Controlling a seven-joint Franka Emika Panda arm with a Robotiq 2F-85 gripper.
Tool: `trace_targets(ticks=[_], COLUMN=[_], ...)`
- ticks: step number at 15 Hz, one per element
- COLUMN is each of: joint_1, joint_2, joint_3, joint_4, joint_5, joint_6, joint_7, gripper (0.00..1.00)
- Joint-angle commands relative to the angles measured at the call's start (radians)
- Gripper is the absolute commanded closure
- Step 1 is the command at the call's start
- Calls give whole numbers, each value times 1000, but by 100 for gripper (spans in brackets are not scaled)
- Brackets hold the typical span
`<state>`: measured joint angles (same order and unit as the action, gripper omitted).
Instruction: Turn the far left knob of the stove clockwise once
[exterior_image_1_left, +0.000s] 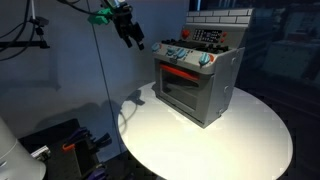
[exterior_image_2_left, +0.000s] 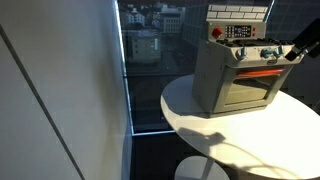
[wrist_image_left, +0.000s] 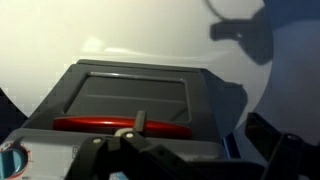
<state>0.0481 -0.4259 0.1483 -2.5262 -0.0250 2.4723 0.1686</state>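
Stove (exterior_image_1_left: 200, 85) on the round tabletop (exterior_image_1_left: 250, 140), with the knob (exterior_image_1_left: 172, 50) at the far left of its front row untouched, and the gripper (exterior_image_1_left: 130, 35), jaws apart and empty, hanging above and left of it, apparently staged to descend onto that knob.

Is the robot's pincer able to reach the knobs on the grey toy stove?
Probably yes. The black pincer hangs in open air beside the grey toy stove, and nothing stands between it and the knob row above the oven door.
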Motion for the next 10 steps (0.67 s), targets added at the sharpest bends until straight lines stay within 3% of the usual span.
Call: trace_targets(ticks=[1, 10], joint_1=[2, -13], joint_2=[77, 209], joint_3=[-3, 29], joint_4=[95, 178], joint_5=[18, -26], joint_6=[22, 209], joint_7=[32, 160], gripper=[0, 0])
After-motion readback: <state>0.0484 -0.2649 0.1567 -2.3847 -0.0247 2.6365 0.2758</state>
